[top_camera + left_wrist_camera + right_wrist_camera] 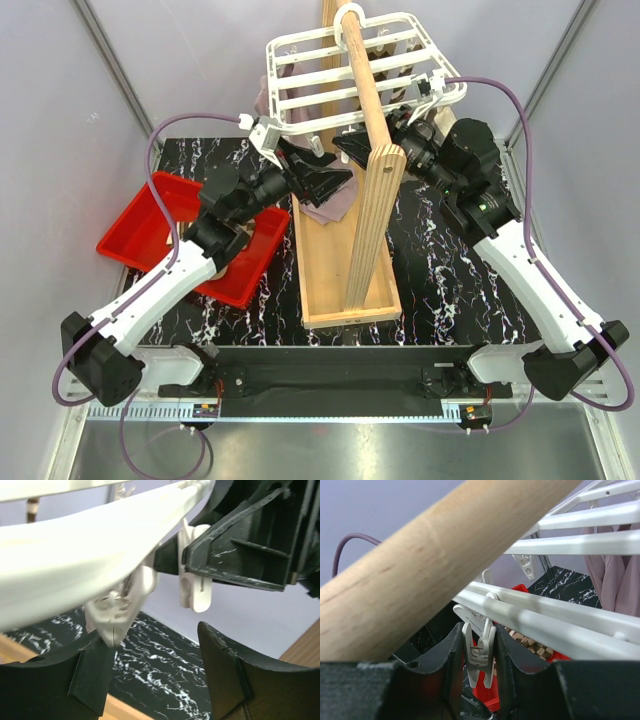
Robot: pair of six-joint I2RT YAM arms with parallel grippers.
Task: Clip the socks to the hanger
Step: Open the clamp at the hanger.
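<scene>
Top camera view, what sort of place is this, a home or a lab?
Probably a robot lab cell: plain grey walls box in a black marbled table, two arms are bolted at its near edge, and a white hanger hangs on a wooden stand.

I can read no text, number or brand mark in any of my three views. The only label-like things are two small orange tags, one [207, 408] below the left arm base and one [487, 411] below the right, on the silver metal rail [330, 413] at the near table edge. Their markings are too small for me to make out.
</scene>
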